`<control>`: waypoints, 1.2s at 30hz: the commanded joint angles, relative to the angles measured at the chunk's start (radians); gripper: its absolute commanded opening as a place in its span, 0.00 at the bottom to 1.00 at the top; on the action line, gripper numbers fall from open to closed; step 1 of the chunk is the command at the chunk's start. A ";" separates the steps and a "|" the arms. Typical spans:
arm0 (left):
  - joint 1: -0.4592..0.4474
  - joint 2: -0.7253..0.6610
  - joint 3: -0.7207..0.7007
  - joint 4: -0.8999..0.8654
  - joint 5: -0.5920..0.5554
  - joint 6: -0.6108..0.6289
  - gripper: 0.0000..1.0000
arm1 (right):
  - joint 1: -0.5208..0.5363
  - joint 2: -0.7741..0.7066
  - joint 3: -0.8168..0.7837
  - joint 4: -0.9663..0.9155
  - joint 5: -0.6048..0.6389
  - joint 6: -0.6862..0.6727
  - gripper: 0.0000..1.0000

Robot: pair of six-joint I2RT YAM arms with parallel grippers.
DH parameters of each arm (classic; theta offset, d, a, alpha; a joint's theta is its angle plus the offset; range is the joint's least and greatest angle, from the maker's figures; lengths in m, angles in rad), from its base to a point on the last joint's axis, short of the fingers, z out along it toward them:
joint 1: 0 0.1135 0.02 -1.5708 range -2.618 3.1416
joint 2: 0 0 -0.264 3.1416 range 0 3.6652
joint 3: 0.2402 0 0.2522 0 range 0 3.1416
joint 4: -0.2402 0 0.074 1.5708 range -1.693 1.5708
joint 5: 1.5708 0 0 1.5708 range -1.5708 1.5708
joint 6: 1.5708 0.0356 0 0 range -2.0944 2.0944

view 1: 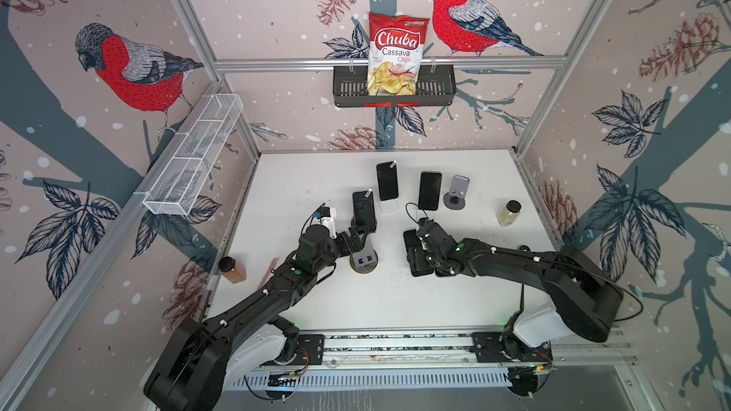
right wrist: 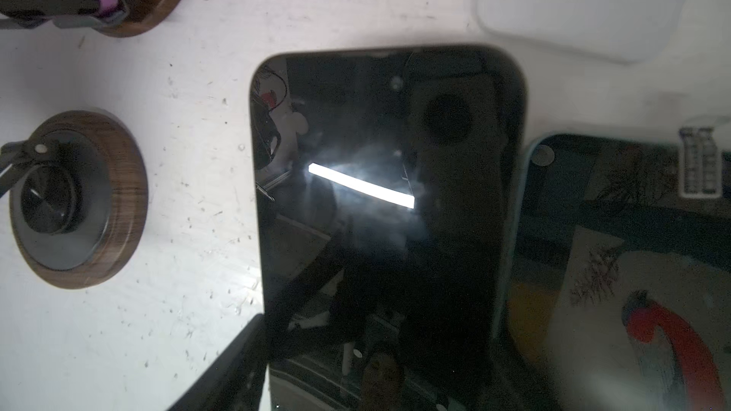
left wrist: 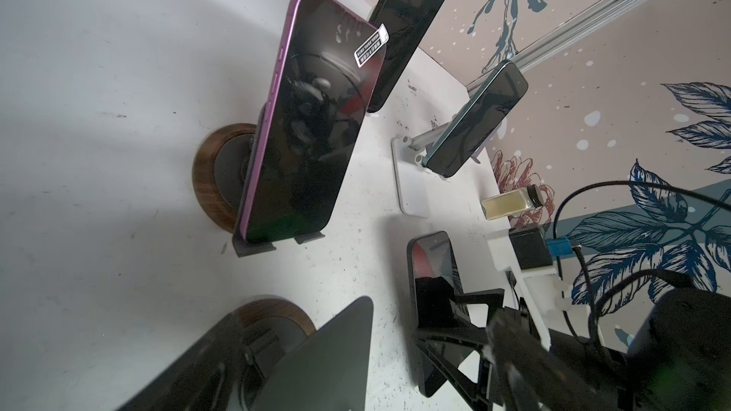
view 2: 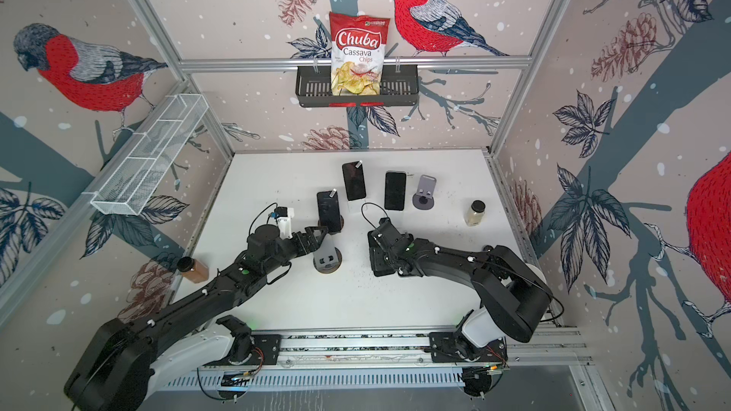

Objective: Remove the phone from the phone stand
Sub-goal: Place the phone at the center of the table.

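Nearest on the worktop (view 1: 395, 302): brown jar (view 1: 233, 269), off to one side, not involved. Next, the left tool (view 1: 358, 239), spread wide and empty, sits between an empty wood-base stand (view 1: 364, 260) and the purple phone (left wrist: 316, 124). Its wrist camera faces that screen, so it is likely lining up for it. The right tool (left wrist: 429, 316) is half spread across a flat phone (right wrist: 375, 211), one finger along its edge; gripping or only straddling, cannot tell. A second flat phone (right wrist: 613, 231) lies just beside it, so this is probably the set-down spot for freed phones. The purple phone is on its phone stand (left wrist: 205, 179), leaning back with its bottom edge caught in the lip, so it needs lifting up and out. Farther: sticker phone (view 1: 387, 181) and teal-edged phone (left wrist: 476, 118), both propped; empty grey stand (view 1: 457, 191); pale jar (view 1: 509, 213). Back wall: chips bag (view 1: 395, 53) in a black basket (view 1: 439, 88).
Counts: phones five (three propped, two flat); empty stands two; jars two; chips bag one.
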 commanded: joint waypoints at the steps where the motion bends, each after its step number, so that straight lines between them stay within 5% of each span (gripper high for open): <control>1: -0.001 -0.003 0.000 0.012 -0.008 0.017 0.97 | 0.000 0.019 0.014 0.033 -0.037 0.033 0.63; 36: -0.001 -0.042 -0.033 0.006 -0.023 0.024 0.97 | -0.007 0.162 0.132 -0.220 -0.029 0.048 0.66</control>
